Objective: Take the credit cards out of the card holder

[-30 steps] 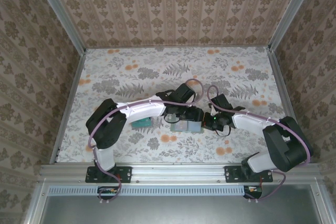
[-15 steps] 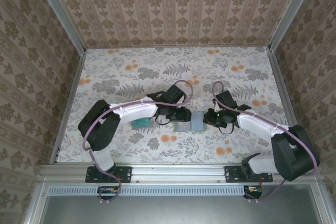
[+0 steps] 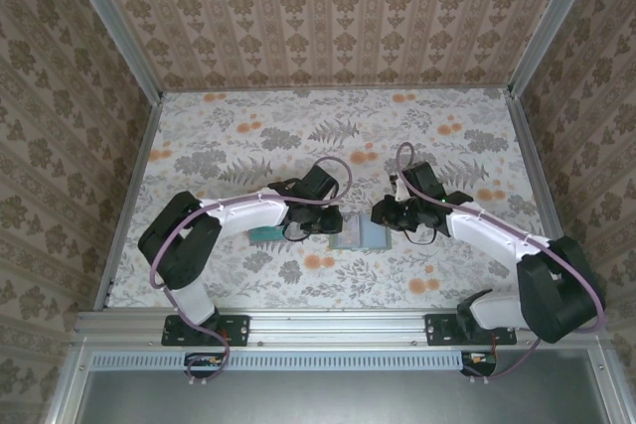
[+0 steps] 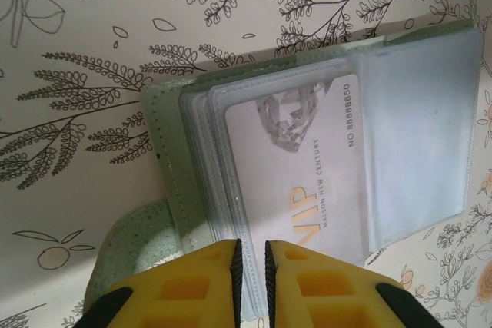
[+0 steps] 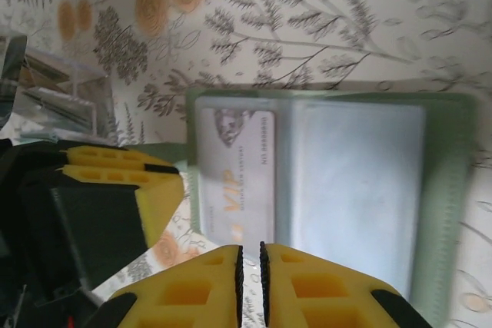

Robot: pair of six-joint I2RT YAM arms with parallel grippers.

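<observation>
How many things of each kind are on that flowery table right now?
Robot arms: 2, the left arm and the right arm
Card holder: 1, lying open
VIP card in a clear sleeve of the holder: 1
Clear box with cards in it, partly under the left arm: 1
Total: 5

Matt, faintly grained cover on the grey-green bifold card holder (image 4: 165,167); glossy clear plastic sleeves (image 4: 419,113) just ahead of the left gripper (image 4: 252,248) (yellow fingers (image 4: 192,289) matt).

Pale green card holder (image 4: 165,151), orange-flowered table (image 3: 248,136)
</observation>
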